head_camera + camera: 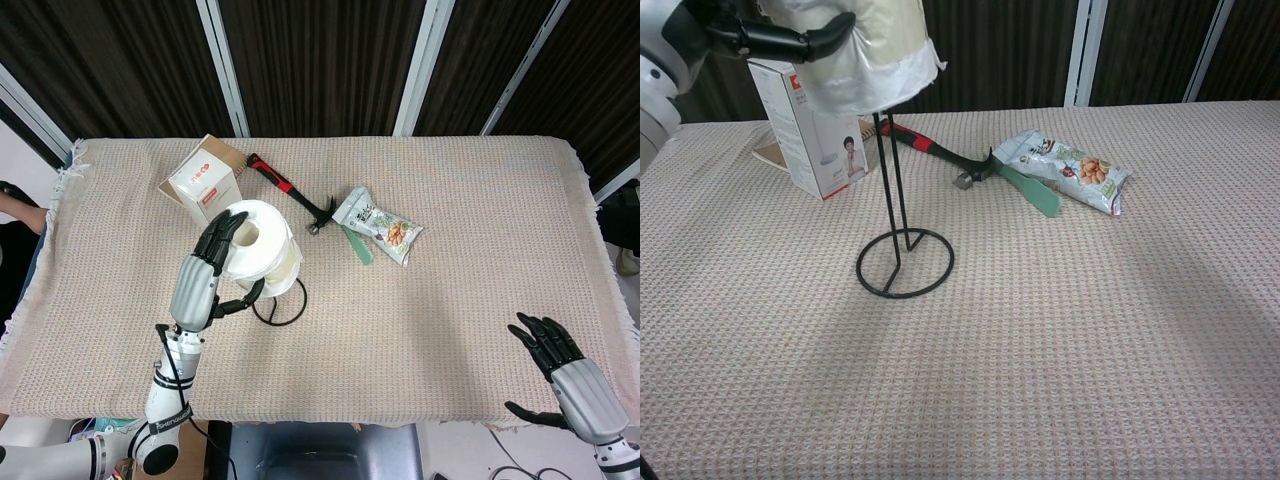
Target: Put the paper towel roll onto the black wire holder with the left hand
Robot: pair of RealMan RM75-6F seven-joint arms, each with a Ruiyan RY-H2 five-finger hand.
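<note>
My left hand [205,275] grips the white paper towel roll [262,248], its fingers wrapped over the roll's top and side. In the chest view that roll [875,55] hangs upright over the top of the black wire holder [902,240], with the holder's two rods running up into its underside. The left hand [760,38] shows at the upper left edge there. The holder's ring base [278,304] rests on the cloth below the roll. My right hand [560,372] lies at the table's near right corner, fingers spread and empty.
A white product box [202,183] stands just behind the roll. A red-and-black hammer [293,193], a green spatula [358,243] and a snack bag [380,224] lie behind and to the right of the holder. The beige cloth [480,290] covers the table.
</note>
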